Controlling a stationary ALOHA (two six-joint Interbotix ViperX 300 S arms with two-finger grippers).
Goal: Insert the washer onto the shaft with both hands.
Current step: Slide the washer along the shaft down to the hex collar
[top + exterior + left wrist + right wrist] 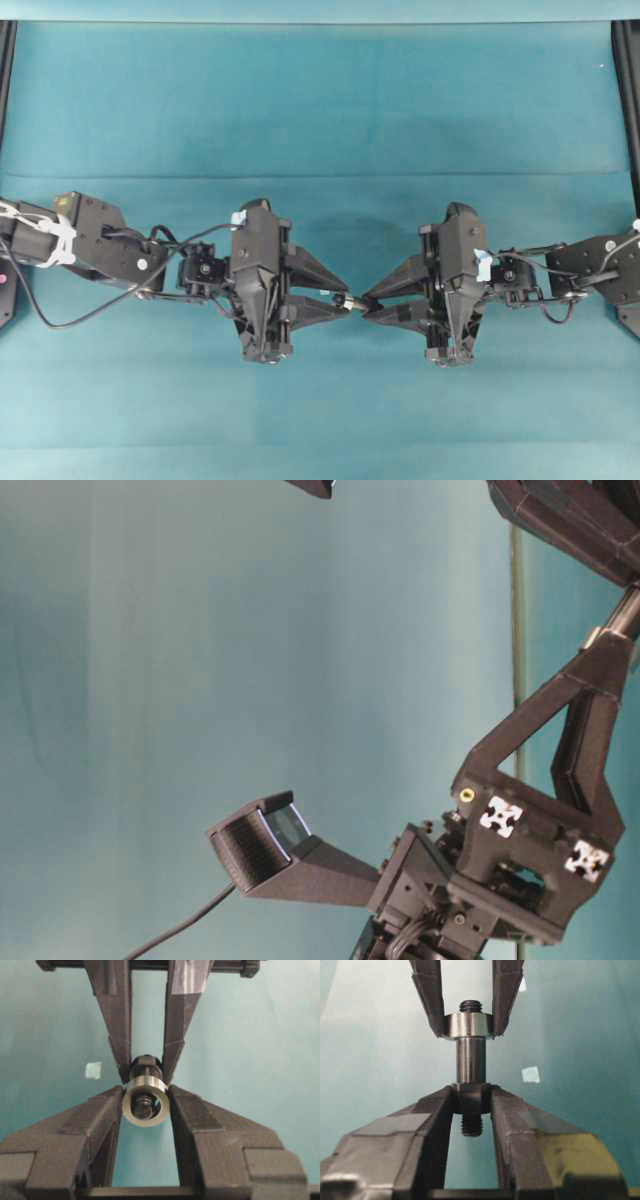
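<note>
One silver metal ring washer [465, 1025], clamped in the left gripper [347, 295] fingers, sits on one dark grey stepped shaft [471, 1077], clamped in the right gripper [367, 301] fingers above the teal worktop [320, 110].

Both arms matte black w/ triangular tool fingers [320, 270], loose black cables [60, 318], blue-white tape bits [483, 264].

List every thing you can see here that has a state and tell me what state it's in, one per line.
washer: threaded over the shaft's end, pinched by the left hand's fingers.
shaft: held off the table at its thick middle, thin end poking through the washer.
left hand: shut on the washer.
right hand: shut on the shaft.
tape square: lying flat on the table.
</note>
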